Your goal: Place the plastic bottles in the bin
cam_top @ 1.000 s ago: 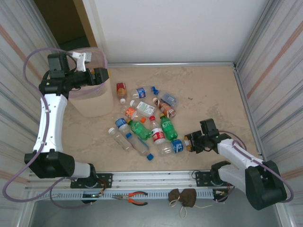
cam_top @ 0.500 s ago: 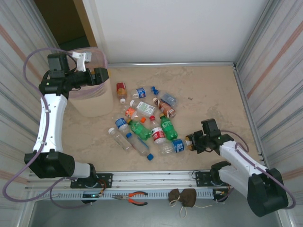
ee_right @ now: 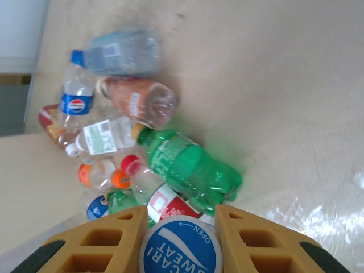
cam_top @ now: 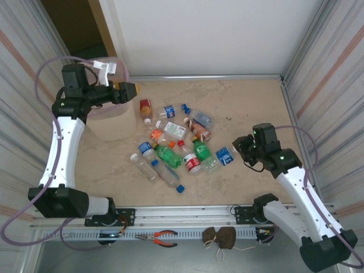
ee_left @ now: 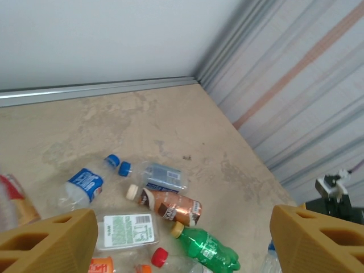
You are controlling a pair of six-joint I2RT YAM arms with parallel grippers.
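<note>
Several plastic bottles (cam_top: 170, 142) lie in a loose heap on the beige floor, among them a green one (ee_right: 187, 165) and a brown one (ee_left: 170, 206). My right gripper (cam_top: 242, 151) is shut on a clear bottle with a blue label (cam_top: 224, 154), lifted at the heap's right edge; its blue cap (ee_right: 181, 245) sits tight between the fingers. The pale-pink bin (cam_top: 111, 128) stands at the back left. My left gripper (cam_top: 129, 90) hovers just right of the bin's rim, open, with nothing between its fingers (ee_left: 51, 239), and looks down on the heap.
Corrugated metal walls close in both sides and a white wall the back. A dark doorway opens behind the bin. Pliers (cam_top: 162, 238) and a brown pouch (cam_top: 220, 238) lie below the front rail. Bare floor stretches to the right and back of the heap.
My right gripper has closed on the blue-labelled bottle and raised it from the floor, moving back and right. The left gripper has swung a little right, off the bin's rim.
</note>
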